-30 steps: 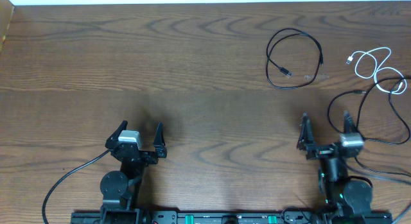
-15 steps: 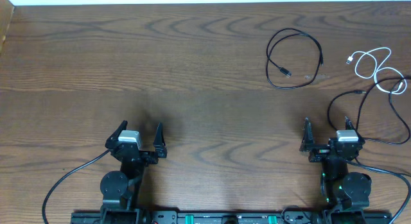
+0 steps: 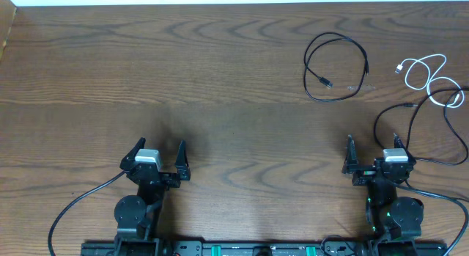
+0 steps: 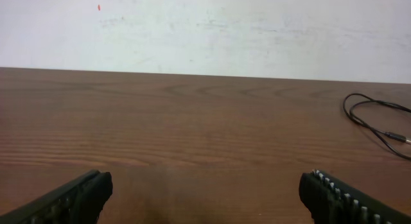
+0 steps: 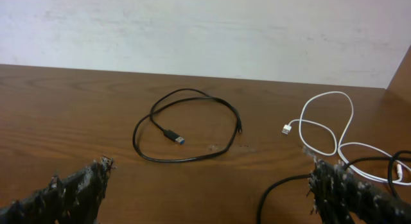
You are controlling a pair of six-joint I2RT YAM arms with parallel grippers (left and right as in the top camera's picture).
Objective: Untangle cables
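A black cable [image 3: 364, 56] lies in a loose loop at the back right of the table, by itself; it also shows in the right wrist view [image 5: 172, 135] and at the right edge of the left wrist view [image 4: 369, 121]. To its right lies a white cable [image 3: 444, 61] [image 5: 352, 115] in small loops. A second black cable [image 3: 377, 126] [image 5: 266, 191] curves just ahead and right of my right gripper [image 3: 372, 142] [image 5: 209, 176] and crosses the white one's near end. My left gripper [image 3: 160, 144] [image 4: 205, 185] rests far to the left. Both are open and hold nothing.
The wooden table [image 3: 220, 80] ends at a white wall along the back. Thicker black cords [image 3: 73, 205] [image 3: 440, 201] run from the grippers out to the sides and toward the front edge. A wooden side board [image 3: 6, 28] stands at the far left corner.
My right gripper drew back slightly toward its base and straightened, then stayed still. The left arm and the cables have not moved.
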